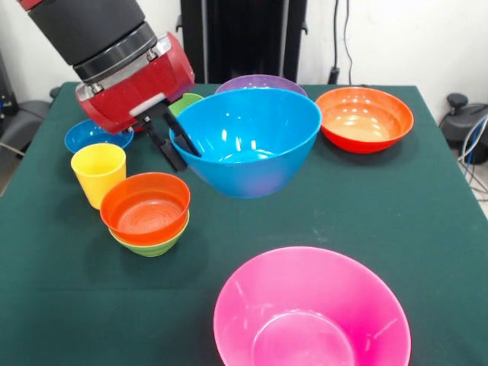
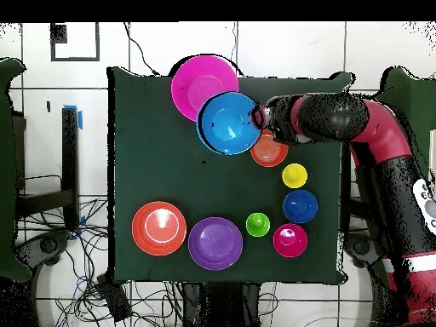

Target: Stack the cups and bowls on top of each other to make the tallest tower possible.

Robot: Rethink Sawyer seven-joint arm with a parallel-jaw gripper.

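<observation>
My gripper (image 1: 177, 141) is shut on the rim of the large light blue bowl (image 1: 248, 141), one finger inside and one outside, and holds it above the table. In the overhead view the gripper (image 2: 261, 121) and this bowl (image 2: 228, 123) sit beside the large pink bowl (image 2: 203, 81). The small orange-red bowl (image 1: 145, 206) is nested in the small light green bowl (image 1: 152, 245), just left of the held bowl. The yellow cup (image 1: 97, 174) stands next to them. The light green cup (image 1: 185, 101) is partly hidden behind my gripper.
The pink bowl (image 1: 311, 313) is at the near edge. The large orange bowl (image 1: 364, 116) and purple bowl (image 1: 261, 82) are at the far side. The small dark blue bowl (image 1: 95, 136) is at the far left. The small magenta-red bowl (image 2: 290, 239) shows fully only in the overhead view.
</observation>
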